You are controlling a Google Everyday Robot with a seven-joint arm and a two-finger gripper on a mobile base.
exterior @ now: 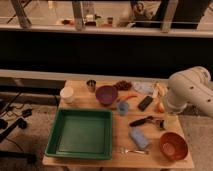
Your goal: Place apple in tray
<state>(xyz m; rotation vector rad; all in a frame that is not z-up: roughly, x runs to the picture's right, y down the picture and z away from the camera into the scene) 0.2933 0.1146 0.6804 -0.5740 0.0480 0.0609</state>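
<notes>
Apple (160,106): on the wooden table (120,142), near its right edge, tight against the low end of the white arm (189,92); outside the tray and well apart from it
Tray (79,134): green, on the front left of the table, nothing in it
Gripper (162,121): seems to be the dark shape under the arm's low end, near the apple and just in front of it; how its jaws stand cannot be made out
Purple bowl (106,94): behind the tray, mid-table
Carrot (129,96): just right of the purple bowl
Orange-brown bowl (173,145): front right corner
White cup (67,94): back left, behind the tray
Blue cup (123,107): between the purple bowl and the apple
Fork (131,150): at the front edge, right of the tray
</notes>
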